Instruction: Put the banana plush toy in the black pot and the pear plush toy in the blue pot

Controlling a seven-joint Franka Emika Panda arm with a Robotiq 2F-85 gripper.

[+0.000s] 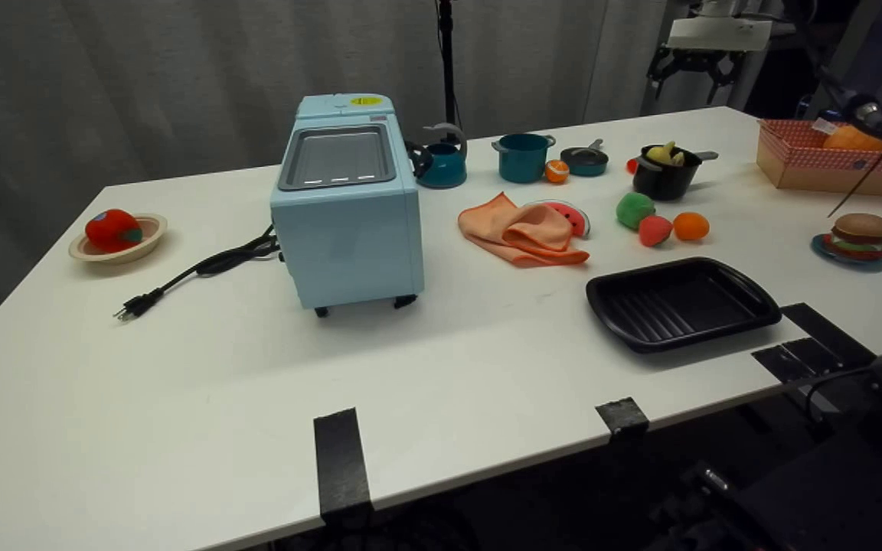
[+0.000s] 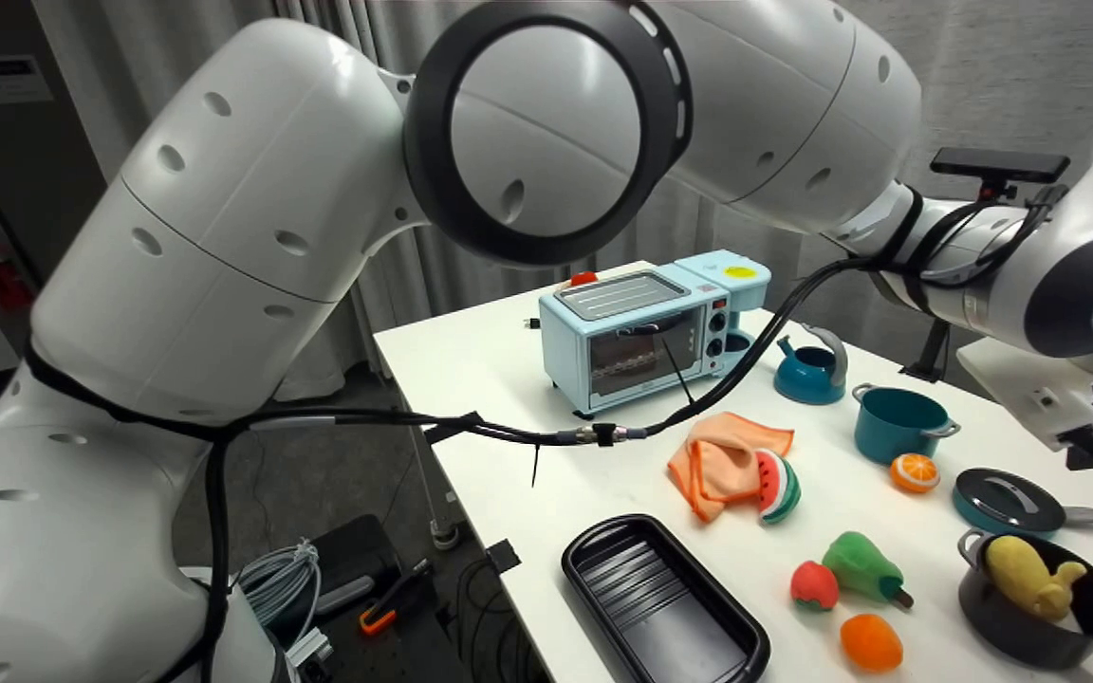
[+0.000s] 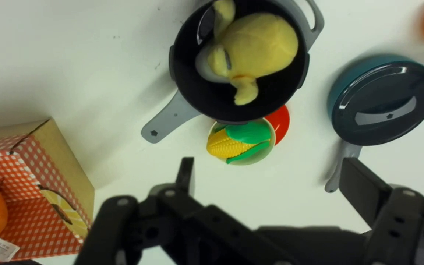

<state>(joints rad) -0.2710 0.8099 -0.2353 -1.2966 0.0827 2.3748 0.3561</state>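
Note:
The yellow banana plush toy [image 1: 665, 154] [image 2: 1024, 572] [image 3: 261, 44] lies inside the black pot [image 1: 663, 184] [image 2: 1021, 623] [image 3: 215, 105]. The green pear plush toy [image 1: 635, 210] [image 2: 858, 563] lies on the table beside a red strawberry toy, in front of the black pot; it is out of the wrist view. The blue pot [image 1: 523, 161] [image 2: 899, 427] stands upright at the back of the table, also out of the wrist view. My gripper [image 1: 684, 93] [image 3: 269, 165] is open and empty, high above the table behind the black pot. In an exterior view it is partly cut off.
A lidded teal pan [image 3: 385, 103] and an orange slice toy [image 2: 915, 472] stand near the blue pot. A corn toy [image 3: 234, 145] sits in a bowl against the black pot. A checked box [image 1: 839, 164], grill pan [image 1: 682, 302], orange cloth [image 1: 521, 233] and toaster oven [image 1: 357, 237] are around.

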